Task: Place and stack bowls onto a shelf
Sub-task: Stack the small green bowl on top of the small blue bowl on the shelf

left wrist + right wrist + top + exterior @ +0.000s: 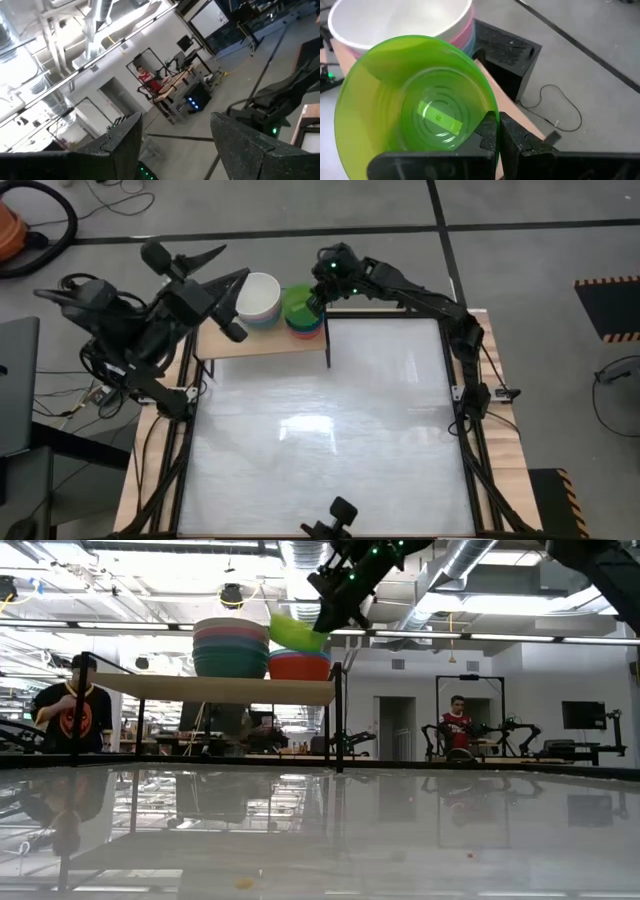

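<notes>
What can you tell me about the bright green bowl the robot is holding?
The lime bowl is round, shiny, see-through-looking plastic with ring marks on its bottom. The right tool pinches its rim, fingers shut on the edge. It hangs tilted, just over the red bowl at the shelf's right end, beside the taller stack topped by a white bowl. I cannot tell if it touches the bowl below.

The high view looks straight down on the whole table [330, 440], the low view looks level across it into the room, both sharing the shelf [262, 340], while the left wrist view faces the room and the right wrist view sits close above the lime bowl [415, 95].
</notes>
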{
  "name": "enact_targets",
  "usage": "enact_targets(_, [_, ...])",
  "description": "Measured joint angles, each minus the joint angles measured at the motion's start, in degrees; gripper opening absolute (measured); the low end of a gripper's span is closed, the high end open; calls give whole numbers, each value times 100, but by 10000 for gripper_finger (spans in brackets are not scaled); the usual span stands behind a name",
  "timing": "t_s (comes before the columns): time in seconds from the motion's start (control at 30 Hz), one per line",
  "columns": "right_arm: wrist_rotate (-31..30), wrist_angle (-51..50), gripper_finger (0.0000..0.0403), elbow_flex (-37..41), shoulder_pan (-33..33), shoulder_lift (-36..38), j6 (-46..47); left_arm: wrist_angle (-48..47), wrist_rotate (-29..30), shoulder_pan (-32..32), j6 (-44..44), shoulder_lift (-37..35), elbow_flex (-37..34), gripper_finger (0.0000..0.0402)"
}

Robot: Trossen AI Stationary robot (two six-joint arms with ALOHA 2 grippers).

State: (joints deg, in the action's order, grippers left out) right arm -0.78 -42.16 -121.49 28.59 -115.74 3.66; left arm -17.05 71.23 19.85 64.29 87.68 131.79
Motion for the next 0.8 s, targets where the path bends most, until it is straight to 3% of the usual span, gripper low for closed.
enact_targets(0.5, [739,-452,25,-4,374,9,240,-23,131,16,-7,0,0,222])
enact_targets(0.8, [748,-455,25,-4,376,9,232,-23,161,16,-31,0,0,222])
